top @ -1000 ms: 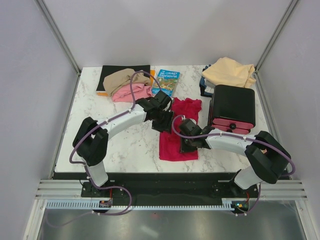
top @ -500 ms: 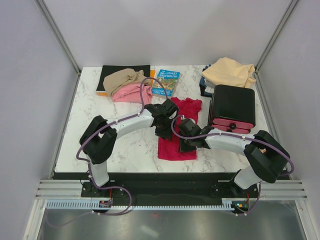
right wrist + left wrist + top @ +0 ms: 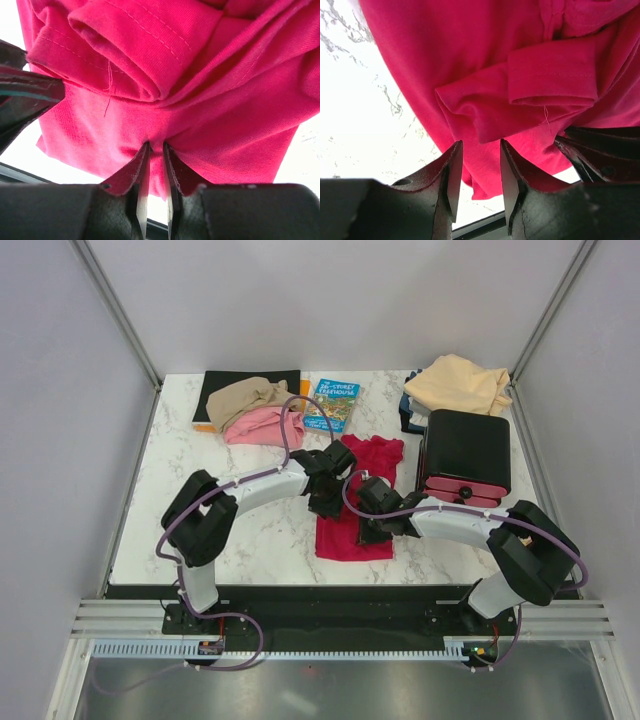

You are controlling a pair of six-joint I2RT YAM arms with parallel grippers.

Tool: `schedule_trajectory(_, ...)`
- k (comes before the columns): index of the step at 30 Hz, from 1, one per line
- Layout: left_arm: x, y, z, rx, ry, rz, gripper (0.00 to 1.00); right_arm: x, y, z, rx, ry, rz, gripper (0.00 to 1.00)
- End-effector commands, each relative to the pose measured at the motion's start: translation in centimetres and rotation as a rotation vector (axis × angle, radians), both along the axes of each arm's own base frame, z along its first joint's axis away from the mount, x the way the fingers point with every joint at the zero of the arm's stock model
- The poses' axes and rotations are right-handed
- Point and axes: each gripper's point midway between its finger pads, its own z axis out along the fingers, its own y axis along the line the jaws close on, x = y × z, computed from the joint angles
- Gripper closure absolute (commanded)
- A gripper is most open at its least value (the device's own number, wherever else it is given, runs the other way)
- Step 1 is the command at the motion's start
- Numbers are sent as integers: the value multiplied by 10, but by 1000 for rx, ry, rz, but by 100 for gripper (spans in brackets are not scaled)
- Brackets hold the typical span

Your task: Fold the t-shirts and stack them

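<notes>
The crimson red t-shirt (image 3: pixel 352 530) lies crumpled mid-table, a folded sleeve showing in the left wrist view (image 3: pixel 550 80) and the right wrist view (image 3: pixel 150 55). My right gripper (image 3: pixel 368 518) (image 3: pixel 155 150) is shut on a pinch of the red cloth. My left gripper (image 3: pixel 330 492) (image 3: pixel 479 150) is open just over the shirt's left edge, nothing between its fingers. The tan-brown t-shirt (image 3: pixel 240 395) and pink t-shirt (image 3: pixel 262 425) lie bunched at the back left. The peach-cream t-shirt (image 3: pixel 458 383) lies at the back right.
A flat black mat (image 3: pixel 215 385) lies under the tan shirt at the back left. A blue illustrated book (image 3: pixel 333 403) lies at the back middle. A black box with red trays (image 3: pixel 465 458) stands at the right, close to my right arm.
My left arm has come down, bringing its gripper low over the red shirt's left edge. The right gripper has stayed on the shirt, shifting slightly.
</notes>
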Motion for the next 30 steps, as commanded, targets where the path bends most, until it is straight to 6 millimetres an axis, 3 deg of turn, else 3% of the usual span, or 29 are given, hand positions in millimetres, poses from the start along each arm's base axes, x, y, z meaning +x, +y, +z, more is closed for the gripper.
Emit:
schedule_trajectory(1,8,-6,-9,2,-20,-3,57,-17,-20,-28,-106,76,8,77)
schedule_trajectory(5,11,-6,-16,11,-23,-5,59,-18,-20,-28,-105,79,6,77)
schedule_trajectory(7,13,-7,-19,16,-26,-5,66,-19,-20,-29,-105,83,7,77)
schedule_trajectory(8,15,-6,-20,23,-36,0,70,-19,-20,-29,-104,84,8,77)
schedule_trajectory(9,19,-6,-19,31,-51,4,80,-20,-21,-29,-106,84,9,78)
schedule_trajectory(13,30,-6,-9,40,-102,12,96,-23,-24,-32,-120,96,14,82)
schedule_trajectory(30,64,-2,28,21,-210,34,98,-26,-28,-41,-153,113,41,89)
